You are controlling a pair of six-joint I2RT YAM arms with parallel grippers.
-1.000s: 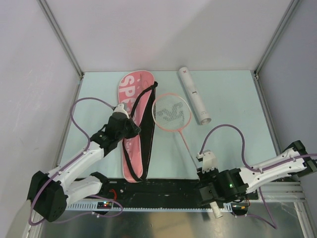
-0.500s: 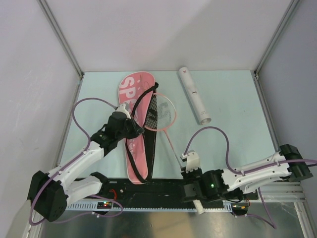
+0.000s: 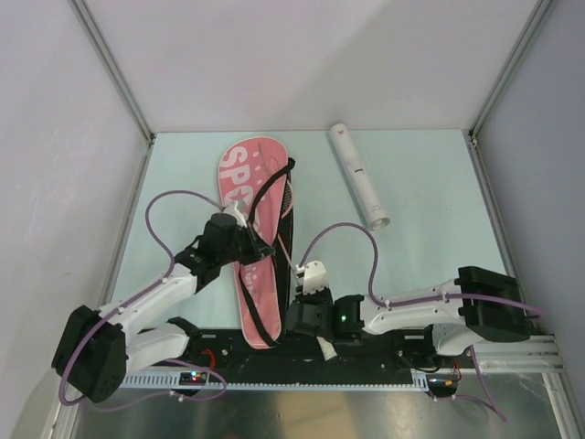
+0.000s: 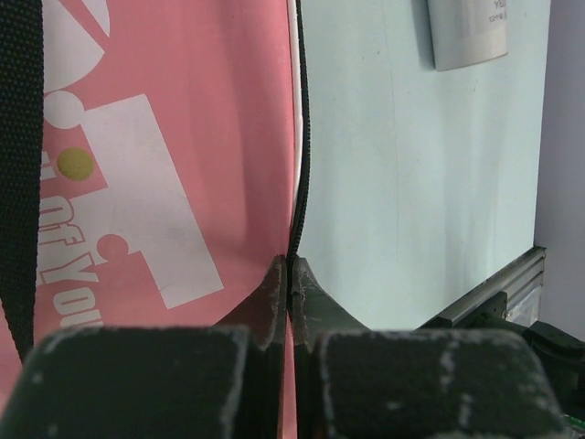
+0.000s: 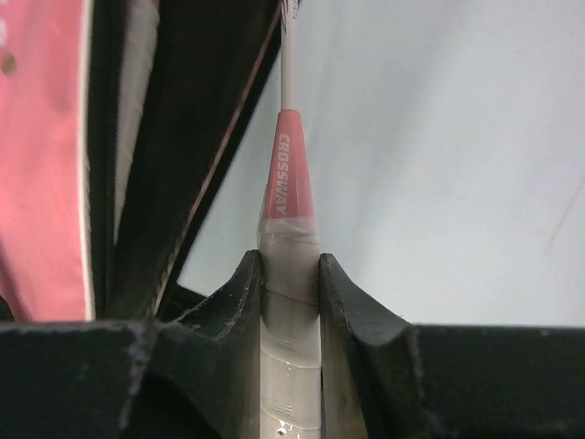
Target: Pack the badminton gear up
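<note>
The right gripper clamps the "CROSSWAY" racket beside the pink bag; the left gripper pinches that bag's edge; the white tube lies farther right.

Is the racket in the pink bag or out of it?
Partly in. The racket head lies inside the open bag; its handle sticks out, gripped by the right tool.

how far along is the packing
About midway. The left hand pinches the edge of the pink SPORT bag. The right hand grips a racket by its handle, with the head partly in the bag. The white tube lies outside, unpacked. No shuttlecocks show.
</note>
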